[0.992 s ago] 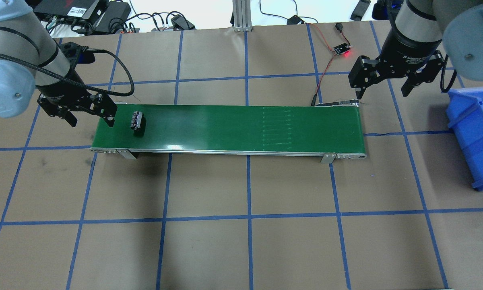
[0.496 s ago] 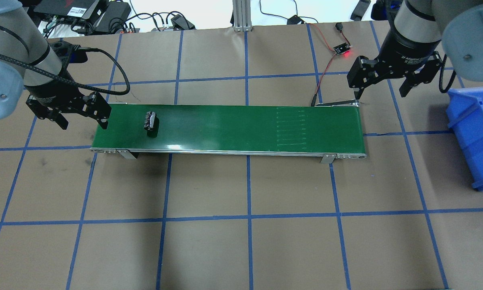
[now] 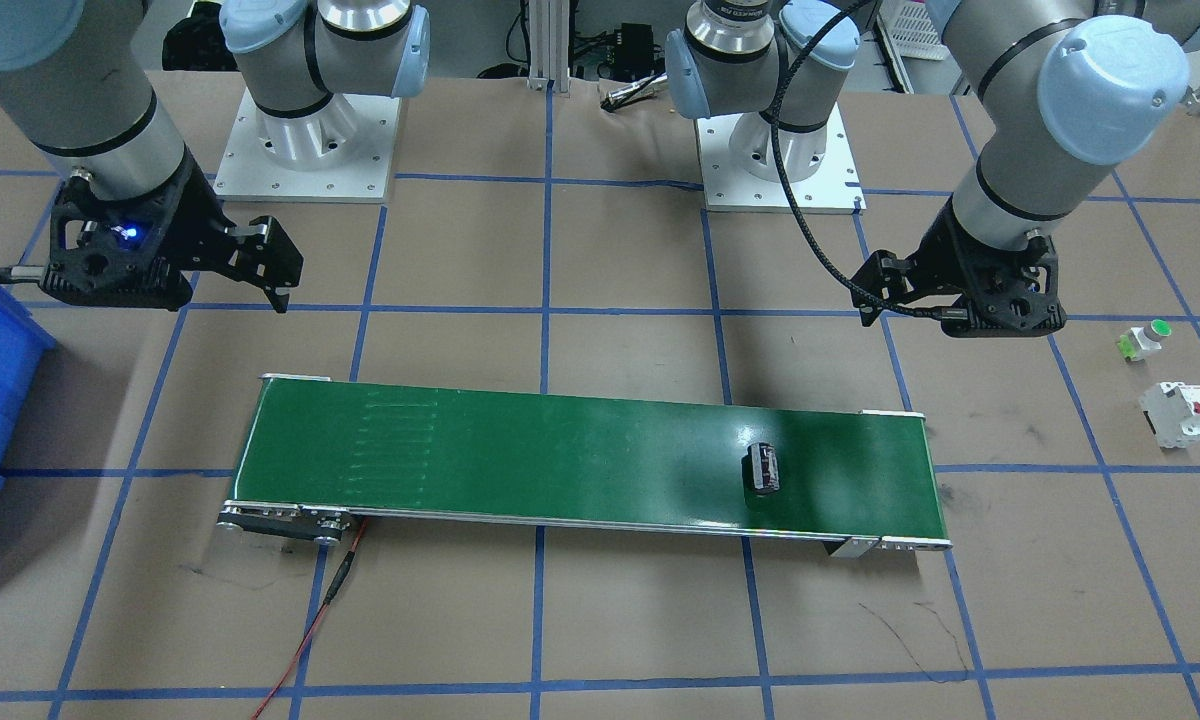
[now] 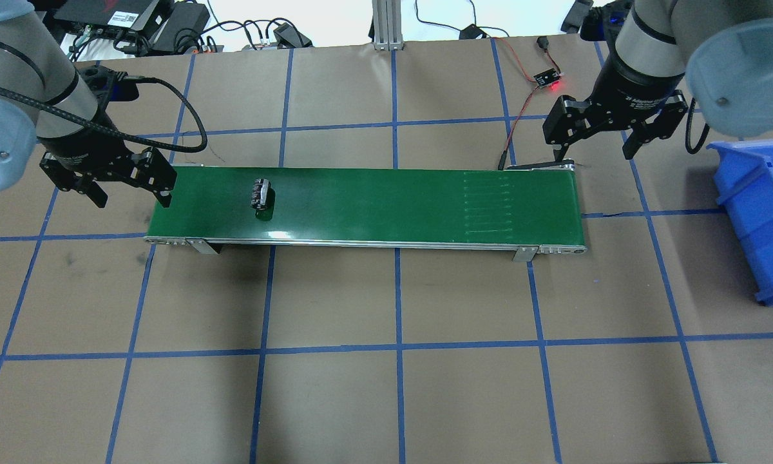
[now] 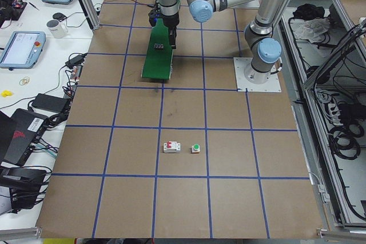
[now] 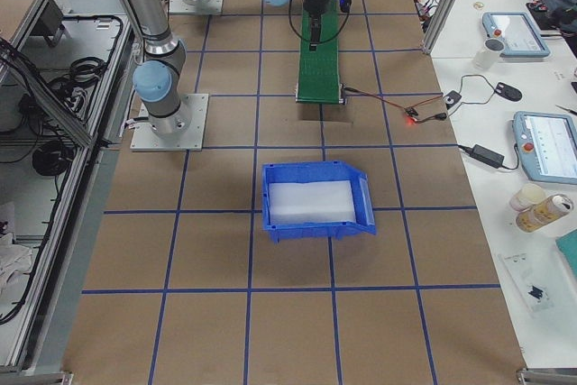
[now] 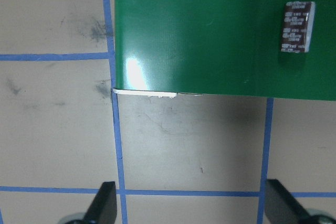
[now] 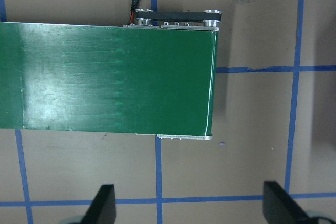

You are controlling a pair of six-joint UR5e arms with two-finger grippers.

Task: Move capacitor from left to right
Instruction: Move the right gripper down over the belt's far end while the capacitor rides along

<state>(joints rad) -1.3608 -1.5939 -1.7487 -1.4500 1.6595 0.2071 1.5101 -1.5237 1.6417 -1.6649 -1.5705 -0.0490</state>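
Observation:
The capacitor (image 4: 259, 194), a small dark cylinder with pale stripes, lies on its side on the green conveyor belt (image 4: 373, 206), near the belt's left end. It also shows in the front view (image 3: 763, 468) and in the left wrist view (image 7: 297, 27). My left gripper (image 4: 133, 198) is open and empty, above the belt's left end and to the left of the capacitor. My right gripper (image 4: 592, 153) is open and empty, above the far corner of the belt's right end (image 8: 210, 77).
A blue bin (image 4: 757, 212) stands on the table right of the belt. A sensor board with a red light (image 4: 547, 78) and its wires lie behind the belt's right end. A white breaker (image 3: 1178, 412) and a green-capped button (image 3: 1145, 338) lie on the table beyond my left arm.
The capacitor has travelled to the right along the belt, away from my left gripper. The left gripper has risen slightly. The right gripper has shifted slightly left.

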